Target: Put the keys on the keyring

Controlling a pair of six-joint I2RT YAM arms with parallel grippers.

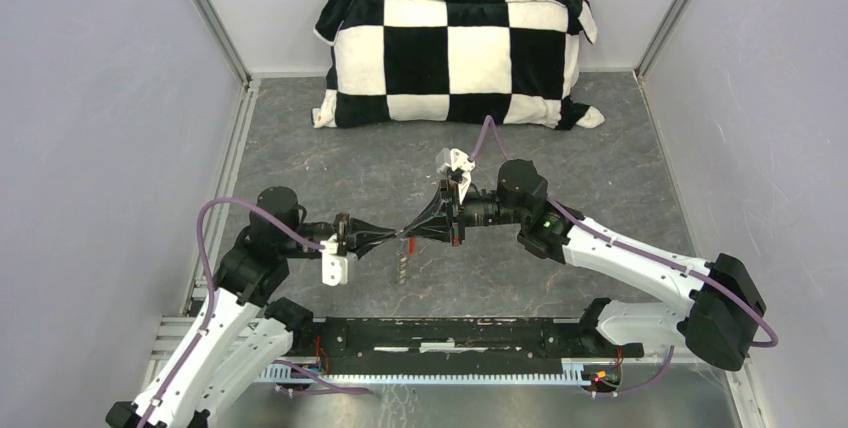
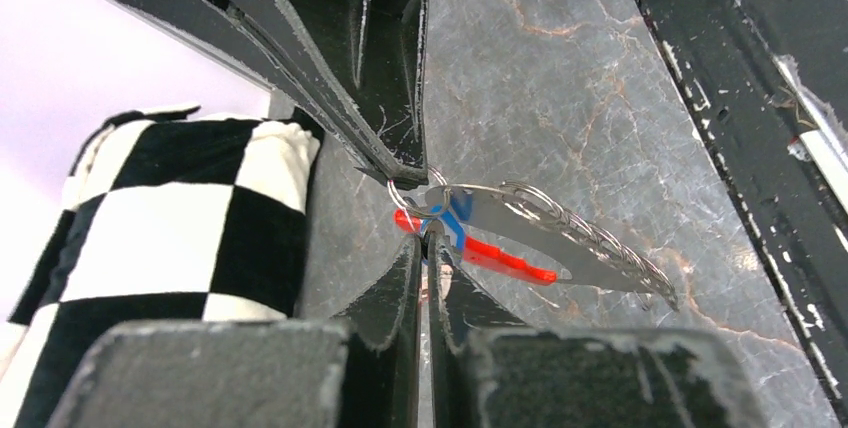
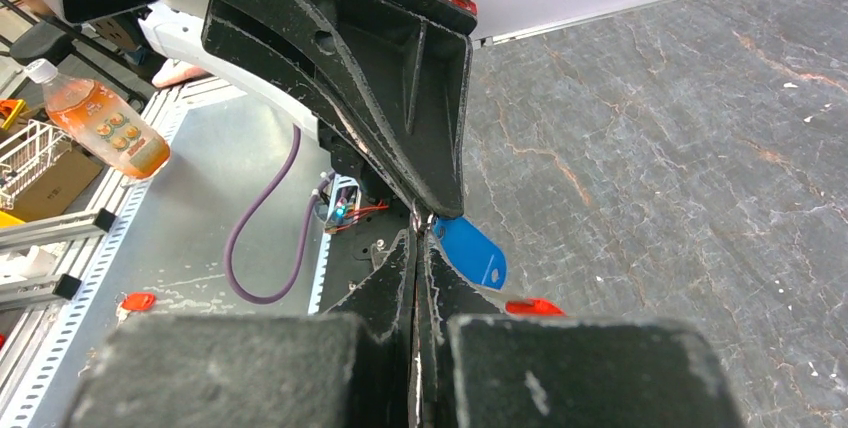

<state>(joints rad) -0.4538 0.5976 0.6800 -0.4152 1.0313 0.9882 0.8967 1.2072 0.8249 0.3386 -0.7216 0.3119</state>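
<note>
The left gripper (image 2: 428, 248) is closed down to a hairline gap, its fingers (image 2: 400, 298) brought together on the keys (image 2: 560, 238) at the blue tag (image 3: 476, 250). Exactly which part of the bunch is pinched is hidden by the tips. It is reached out from the near left of the table (image 1: 620, 148) and met tip to tip by the right gripper (image 3: 417, 248), which is extended from the near right. The right gripper's fingers (image 3: 440, 288) are pressed fully together, and the thin wire loop of the keyring (image 2: 397, 194) is seen right at their point and appears to be clamped there. Both pairs of tips are set almost touching over the middle of the table, a little nearer its near edge than its far one. The keys are carried between and just below the two tips. Overlapping silver blades are fanned out to one side, with a red tag (image 2: 500, 258) lying along them and the blue tag sitting next to the ring. From above, the bunch is seen dangling under the meeting point. Farther back, a black-and-white checked pillow (image 1: 455, 53) is laid along the far edge of the table, against the back wall, well apart from the grippers.
</note>
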